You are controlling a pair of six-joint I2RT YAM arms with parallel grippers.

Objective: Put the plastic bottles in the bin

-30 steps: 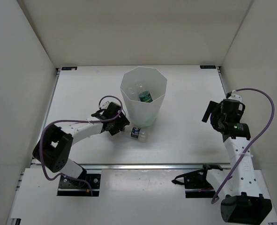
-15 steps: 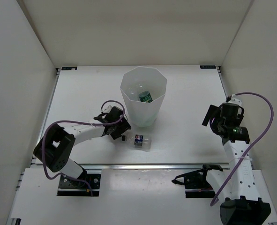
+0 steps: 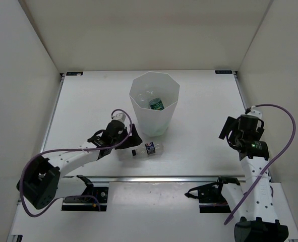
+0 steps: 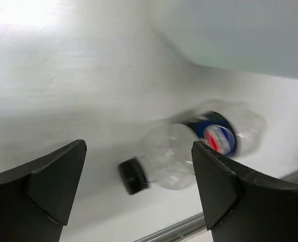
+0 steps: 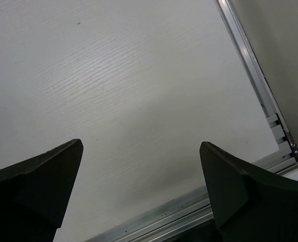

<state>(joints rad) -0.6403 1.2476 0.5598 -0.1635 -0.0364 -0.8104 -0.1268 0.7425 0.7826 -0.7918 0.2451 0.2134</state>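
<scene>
A clear bottle with a blue label (image 3: 146, 149) lies on its side on the table just in front of the white bin (image 3: 154, 103). In the left wrist view the bottle (image 4: 189, 148) lies blurred between the fingers, dark cap toward the left. My left gripper (image 3: 129, 138) is open, just left of the bottle, not holding it. A bottle with a green label (image 3: 156, 104) lies inside the bin; other clear bottles there are faint. My right gripper (image 3: 228, 132) is open and empty at the table's right side.
The metal rail at the table's near edge (image 4: 189, 227) runs just below the bottle. In the right wrist view only bare table and the rail corner (image 5: 280, 126) show. White walls enclose the table on three sides.
The blue-label bottle has rolled on the table in front of the bin. My left arm has stretched lower and its gripper has turned, staying just left of the bottle. The right arm drew back slightly.
</scene>
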